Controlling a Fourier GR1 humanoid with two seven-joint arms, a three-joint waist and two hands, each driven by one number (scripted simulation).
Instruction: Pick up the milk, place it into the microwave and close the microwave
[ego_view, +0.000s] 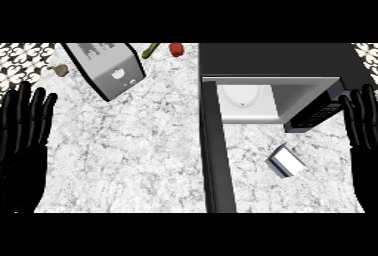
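In the head view, a white marbled worktop (133, 160) fills most of the scene. The microwave (277, 62) stands at the upper right with its door (218, 155) swung open, the door showing as a long dark bar running down toward the lower edge. Inside the open cavity a pale round plate (244, 97) is visible, and the dark control panel (317, 112) sits at the cavity's right.

The milk (286, 161), a small white carton with a blue edge, lies on the worktop in front of the microwave, to the right of the door and below the control panel, well apart from both hands.

The left hand (26, 125) shows at the left edge, fingers straight and pointing up, holding nothing. The right hand (363, 120) shows at the right edge, fingers likewise straight and empty.

At the upper left stands a grey toaster (107, 67), tilted in the view. Near it lie a small brownish item (60, 70), a green item (150, 49) and a red item (176, 49).
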